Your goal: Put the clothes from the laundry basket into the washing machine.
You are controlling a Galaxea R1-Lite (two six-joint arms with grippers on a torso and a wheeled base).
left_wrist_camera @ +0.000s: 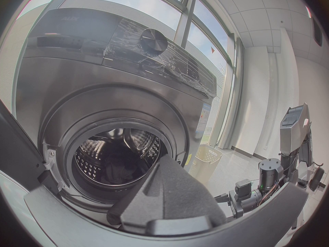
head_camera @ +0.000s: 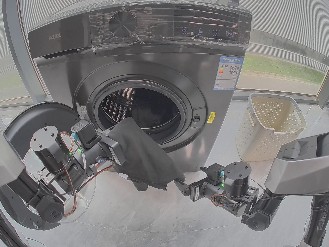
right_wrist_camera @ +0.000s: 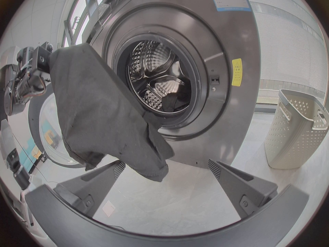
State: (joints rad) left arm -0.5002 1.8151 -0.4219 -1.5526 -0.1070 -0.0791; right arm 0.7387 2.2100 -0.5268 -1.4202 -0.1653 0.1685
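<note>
A dark grey garment (head_camera: pixel 145 155) hangs from my left gripper (head_camera: pixel 118 146), which is shut on its upper edge just in front of the lower left of the washing machine's round opening (head_camera: pixel 140 108). In the left wrist view the cloth (left_wrist_camera: pixel 174 189) drapes over the fingers. More dark clothing (right_wrist_camera: pixel 174 98) lies inside the drum. My right gripper (head_camera: pixel 181 186) is open, low and right of the garment's bottom corner; its spread fingers (right_wrist_camera: pixel 102 179) frame the hanging cloth (right_wrist_camera: pixel 102 114) without holding it. The cream laundry basket (head_camera: pixel 270 127) stands right of the machine and looks empty.
The machine's door (head_camera: pixel 37 120) is swung open to the left, behind my left arm. Pale floor stretches in front of the machine. Large windows run behind and beside it.
</note>
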